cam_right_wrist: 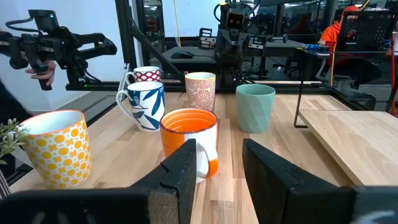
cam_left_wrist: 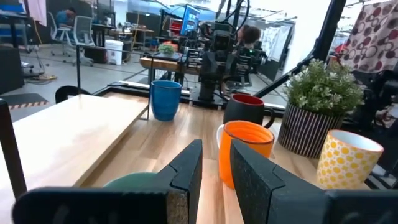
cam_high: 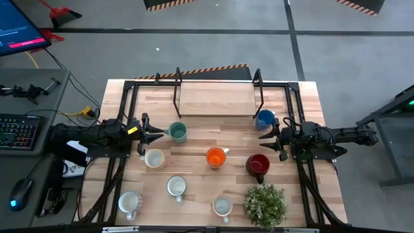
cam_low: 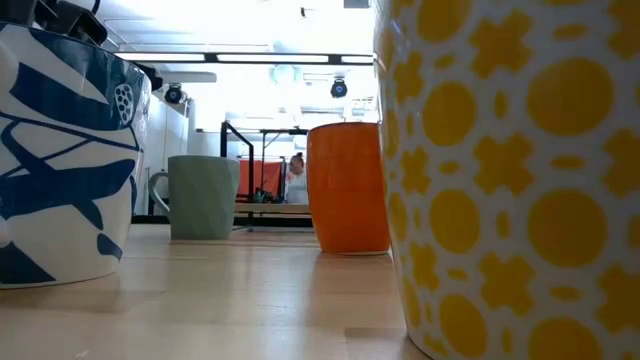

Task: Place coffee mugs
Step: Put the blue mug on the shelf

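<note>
High view: on our desk [cam_high: 213, 136] eight mugs stand apart below the raised wooden board [cam_high: 217, 100]. The plant [cam_high: 264, 204] sits at the front right. Our left jaws [cam_high: 154, 134], released, hover just beside the teal mug [cam_high: 177, 132]; our right jaws [cam_high: 272, 136], also parted, sit between the blue mug [cam_high: 264, 119] and dark red mug [cam_high: 257, 164]. We judge we should straddle the teal rim squarely before closing. No readable writing shows.

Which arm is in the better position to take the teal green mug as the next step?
The left arm, probably. The left gripper is right beside the teal green mug, fingers slightly apart. The right gripper, open, sits across the table by the blue mug and dark red mug.
</note>
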Controlling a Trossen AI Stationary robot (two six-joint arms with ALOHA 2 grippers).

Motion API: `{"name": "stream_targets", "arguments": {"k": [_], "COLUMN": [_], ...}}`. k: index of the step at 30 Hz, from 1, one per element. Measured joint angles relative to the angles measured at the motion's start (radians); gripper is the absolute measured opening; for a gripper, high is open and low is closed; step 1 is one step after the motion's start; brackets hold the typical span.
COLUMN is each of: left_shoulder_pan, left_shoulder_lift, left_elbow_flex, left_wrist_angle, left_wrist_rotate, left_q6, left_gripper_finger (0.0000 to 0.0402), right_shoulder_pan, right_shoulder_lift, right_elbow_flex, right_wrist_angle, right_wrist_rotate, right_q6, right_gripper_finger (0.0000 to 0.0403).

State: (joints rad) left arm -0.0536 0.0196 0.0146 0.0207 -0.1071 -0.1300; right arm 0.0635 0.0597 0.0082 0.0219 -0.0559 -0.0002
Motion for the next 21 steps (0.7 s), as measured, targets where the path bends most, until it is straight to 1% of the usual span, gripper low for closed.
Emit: {"name": "stream_targets", "arguments": {"k": [10,14,16,19,21], "left_shoulder_pan": [0.0,0.0,0.0,0.0,0.0], "left_shoulder_lift": [0.0,0.0,0.0,0.0,0.0], "left_elbow_flex": [0.0,0.0,0.0,0.0,0.0], "left_wrist_angle": [0.003,0.05,0.06,0.09,0.102], "left_wrist_rotate": [-0.007,-0.019,-0.054,-0.142,-0.196], "left_q6": [-0.168,-0.257,-0.319,-0.443,-0.498], "left_gripper_finger": [0.0074,0.0074,0.0074,0.0074,0.0074], "right_shoulder_pan": [0.0,0.0,0.0,0.0,0.0], "right_shoulder_lift": [0.0,0.0,0.0,0.0,0.0], "right_elbow_flex": [0.0,0.0,0.0,0.0,0.0], "right_wrist_angle": [0.0,0.0,0.0,0.0,0.0], "right_wrist_rotate": [0.0,0.0,0.0,0.0,0.0], "right_q6": [0.0,0.0,0.0,0.0,0.0], "right_gripper_finger": [0.0114,0.0114,0.0114,0.0114,0.0114]}}
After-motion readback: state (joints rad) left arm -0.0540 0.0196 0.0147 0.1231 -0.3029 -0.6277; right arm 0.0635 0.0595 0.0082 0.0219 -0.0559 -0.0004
